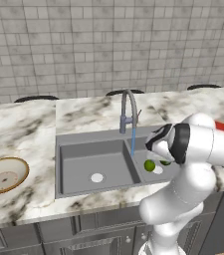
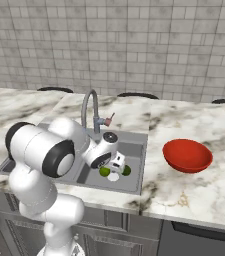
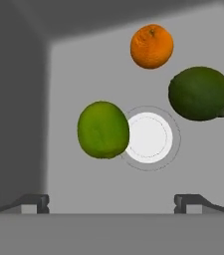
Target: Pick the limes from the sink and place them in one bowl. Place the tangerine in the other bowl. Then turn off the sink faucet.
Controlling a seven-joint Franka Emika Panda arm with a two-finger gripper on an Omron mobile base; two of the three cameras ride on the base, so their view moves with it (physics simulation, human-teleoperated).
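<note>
My gripper (image 3: 112,201) hangs open over the right basin of the grey sink (image 1: 96,164), with nothing between its fingers. Below it the lighter lime (image 3: 103,129) lies against the left side of the round white drain (image 3: 151,137). The darker lime (image 3: 200,93) lies to the drain's upper right, and the tangerine (image 3: 152,46) sits beyond both, near the basin's far wall. The gooseneck faucet (image 1: 128,107) stands behind the sink with a blue stream of water (image 1: 133,142) falling from its spout. The red bowl (image 2: 187,155) sits on the counter right of the sink, the tan bowl (image 1: 4,175) far left.
The marble counter (image 2: 199,195) runs on both sides of the sink below a tiled wall. The faucet's thin side lever (image 2: 109,119) sticks out toward the right. My own white arm (image 1: 203,149) hides part of the right basin in the left base view.
</note>
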